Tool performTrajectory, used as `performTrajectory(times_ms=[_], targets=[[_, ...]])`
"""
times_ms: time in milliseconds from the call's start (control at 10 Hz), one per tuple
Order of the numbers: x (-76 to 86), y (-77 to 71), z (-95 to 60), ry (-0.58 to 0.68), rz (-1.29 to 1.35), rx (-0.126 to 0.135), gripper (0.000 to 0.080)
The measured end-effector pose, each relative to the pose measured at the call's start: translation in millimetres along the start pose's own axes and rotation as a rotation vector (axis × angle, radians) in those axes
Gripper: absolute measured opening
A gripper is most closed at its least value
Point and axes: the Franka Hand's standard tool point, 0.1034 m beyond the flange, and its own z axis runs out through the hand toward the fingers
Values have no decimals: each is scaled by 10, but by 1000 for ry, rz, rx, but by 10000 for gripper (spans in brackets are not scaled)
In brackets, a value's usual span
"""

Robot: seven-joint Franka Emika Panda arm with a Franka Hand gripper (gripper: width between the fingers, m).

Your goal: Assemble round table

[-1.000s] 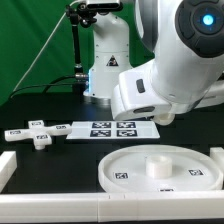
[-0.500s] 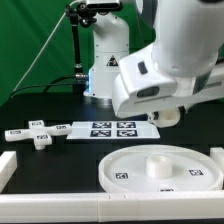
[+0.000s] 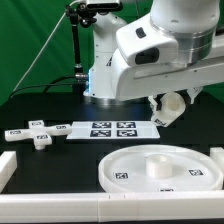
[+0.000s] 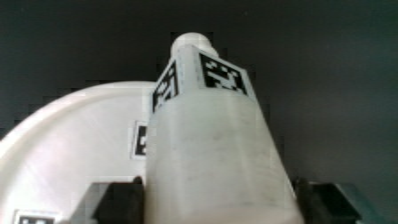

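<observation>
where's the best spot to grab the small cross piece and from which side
Probably from straight above, pinching across one narrow arm of the cross-shaped piece: it lies flat, its arms spread out and thin enough to close on.

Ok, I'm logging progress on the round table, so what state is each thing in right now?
hand: shut on the thick cylinder.
thick cylinder: gripped, held in the air, not joined to the round disc.
round disc: flat on the table, rim up, apart from the other parts.
cross-shaped piece: lying loose on the table, apart from the round disc.
</observation>
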Motion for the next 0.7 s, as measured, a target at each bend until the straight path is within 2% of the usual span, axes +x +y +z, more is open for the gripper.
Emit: performTrajectory(times_ms=[200,300,400,500,600,700], targets=[[7,18,-18,101,4,-13,410],[21,27,-133,127,31,15,410],[47,43,-294,171,36,13,410],[87,39,-442,234,34,4,410],[130,49,-513,294,33,-5,410],[182,78,-515,390,36,-21,410]])
